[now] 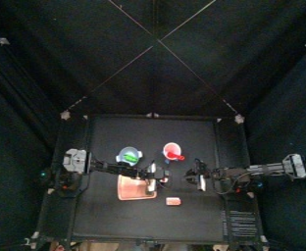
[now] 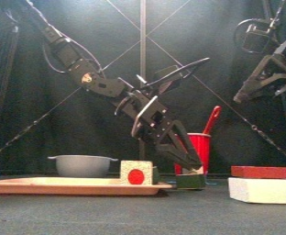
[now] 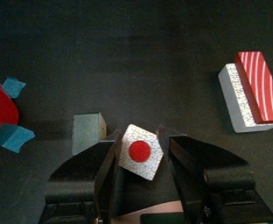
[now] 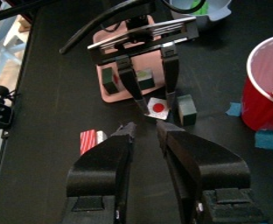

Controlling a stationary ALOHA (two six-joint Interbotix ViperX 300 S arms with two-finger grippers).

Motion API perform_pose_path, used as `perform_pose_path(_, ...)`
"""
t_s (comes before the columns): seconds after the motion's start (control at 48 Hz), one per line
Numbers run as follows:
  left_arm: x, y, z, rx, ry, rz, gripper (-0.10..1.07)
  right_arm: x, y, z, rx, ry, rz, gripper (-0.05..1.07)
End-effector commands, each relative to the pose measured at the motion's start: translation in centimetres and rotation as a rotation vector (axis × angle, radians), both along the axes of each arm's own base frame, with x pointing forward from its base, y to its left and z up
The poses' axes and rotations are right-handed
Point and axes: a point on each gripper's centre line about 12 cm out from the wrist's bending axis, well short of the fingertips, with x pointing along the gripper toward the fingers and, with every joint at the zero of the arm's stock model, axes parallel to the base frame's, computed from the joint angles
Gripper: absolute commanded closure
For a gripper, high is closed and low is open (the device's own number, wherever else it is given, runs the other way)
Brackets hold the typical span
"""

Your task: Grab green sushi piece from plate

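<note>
The green sushi piece (image 3: pixel 90 131) is a dark green block on the black table, just off the plate; it also shows in the front view (image 2: pixel 191 181) and the right wrist view (image 4: pixel 188 108). My left gripper (image 3: pixel 139 147) hangs low over the table with its jaws open, and a white sushi piece with a red dot (image 3: pixel 139 150) lies between them, right beside the green piece. In the front view the left gripper (image 2: pixel 182 165) points down just above the green piece. My right gripper (image 4: pixel 147 131) is open, empty and held high at the right (image 2: pixel 274 73).
A pink plate (image 2: pixel 60 186) lies front left, with a grey bowl (image 2: pixel 82 165) behind it. A red cup (image 2: pixel 198 150) stands behind the green piece. A red-and-white sushi piece (image 3: pixel 254 92) lies apart on the table. Something green sits in the bowl.
</note>
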Motion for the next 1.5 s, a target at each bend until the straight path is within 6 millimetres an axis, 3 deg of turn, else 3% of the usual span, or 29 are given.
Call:
perform_pose_path(0.0,0.3,-0.1,2.3,-0.001,-0.051,0.001,0.2,0.2,0.0,0.4,0.007,-0.015,0.0,0.34)
perform_pose_path(0.292,-2.5,0.0,4.6,0.007,0.014,0.013,0.19,0.2,0.0,0.3,0.005,-0.012,0.0,0.34)
perform_pose_path(0.479,-4.6,-0.9,3.9,-0.001,0.059,0.001,0.17,0.2,0.0,0.3,0.01,-0.015,-0.001,0.34)
perform_pose_path(0.646,-5.8,-1.4,2.9,-0.031,0.092,0.015,0.06,0.2,0.1,0.4,0.009,-0.019,0.002,0.34)
perform_pose_path(0.812,-6.1,-1.6,2.3,-0.035,0.112,0.015,-0.01,0.3,0.0,0.3,0.009,-0.016,-0.001,0.34)
perform_pose_path(1.479,-6.2,-1.8,0.3,-0.028,0.174,0.009,0.0,0.3,-0.1,0.3,0.009,-0.014,-0.006,0.34)
